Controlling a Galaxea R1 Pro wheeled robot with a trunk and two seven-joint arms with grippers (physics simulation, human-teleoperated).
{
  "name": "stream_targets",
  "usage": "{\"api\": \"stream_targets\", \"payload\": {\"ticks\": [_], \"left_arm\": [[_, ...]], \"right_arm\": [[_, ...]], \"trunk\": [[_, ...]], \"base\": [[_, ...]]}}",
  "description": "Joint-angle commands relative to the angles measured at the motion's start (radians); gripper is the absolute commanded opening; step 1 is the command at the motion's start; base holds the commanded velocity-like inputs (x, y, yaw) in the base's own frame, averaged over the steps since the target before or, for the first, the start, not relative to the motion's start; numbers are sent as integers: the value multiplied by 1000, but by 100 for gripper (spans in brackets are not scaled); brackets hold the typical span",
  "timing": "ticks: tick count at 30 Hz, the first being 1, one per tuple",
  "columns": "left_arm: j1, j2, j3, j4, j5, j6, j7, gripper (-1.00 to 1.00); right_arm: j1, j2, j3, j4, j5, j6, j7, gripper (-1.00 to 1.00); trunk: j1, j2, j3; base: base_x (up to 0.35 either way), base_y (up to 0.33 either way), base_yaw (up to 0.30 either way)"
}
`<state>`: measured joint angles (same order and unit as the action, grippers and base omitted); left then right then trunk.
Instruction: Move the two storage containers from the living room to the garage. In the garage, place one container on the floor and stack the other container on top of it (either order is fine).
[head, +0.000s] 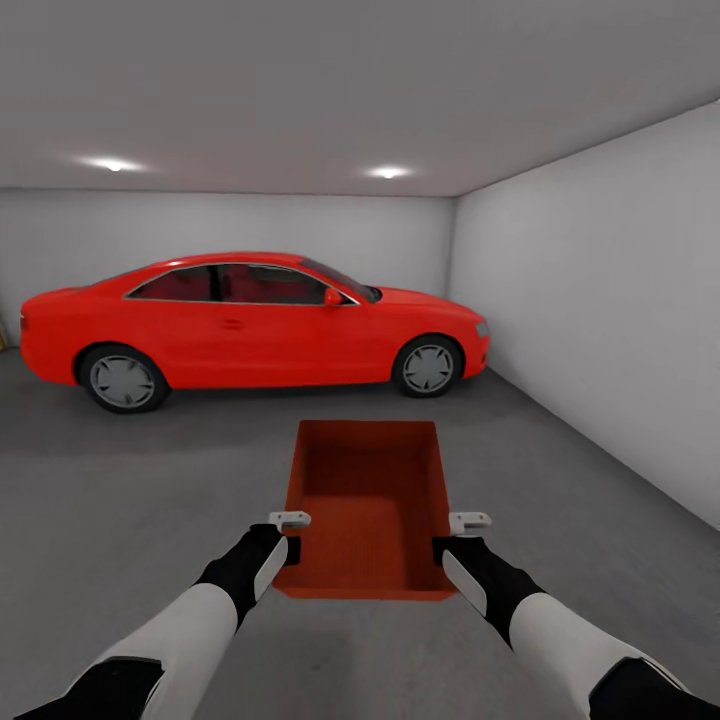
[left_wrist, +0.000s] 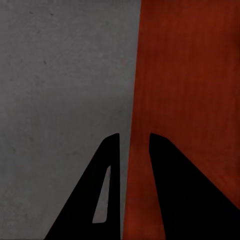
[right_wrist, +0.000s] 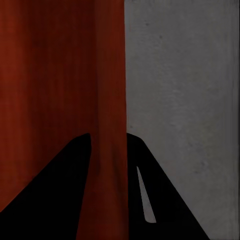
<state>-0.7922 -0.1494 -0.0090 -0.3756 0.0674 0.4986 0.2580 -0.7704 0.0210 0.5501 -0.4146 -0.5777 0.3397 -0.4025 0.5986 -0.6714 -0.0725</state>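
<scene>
The robot is in the garage, facing a red car (head: 250, 325) parked across the grey floor (head: 130, 500); one orange-red container (head: 368, 505) hangs between the two arms, out in front; the left gripper (head: 290, 521) has its jaws clamped over the bin's left wall, the right gripper (head: 468, 521) over the right wall; judging by this, the first bin has arrived but is not yet set down, and a second bin is nowhere visible, so fetching and stacking it appear to remain.
</scene>
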Motion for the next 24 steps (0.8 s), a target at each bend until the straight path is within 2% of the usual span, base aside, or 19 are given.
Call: {"api": "stream_targets", "payload": {"ticks": [1, 24], "left_arm": [[1, 1, -8, 6, -29, 12, 12, -100], [1, 1, -8, 6, -29, 12, 12, -100]], "right_arm": [[-3, -1, -21, -3, 30, 9, -10, -100], [-3, -1, -21, -3, 30, 9, -10, -100]], "trunk": [[1, -2, -2], [1, -2, -2]], "base": [[323, 0, -242], [323, 0, -243]]}}
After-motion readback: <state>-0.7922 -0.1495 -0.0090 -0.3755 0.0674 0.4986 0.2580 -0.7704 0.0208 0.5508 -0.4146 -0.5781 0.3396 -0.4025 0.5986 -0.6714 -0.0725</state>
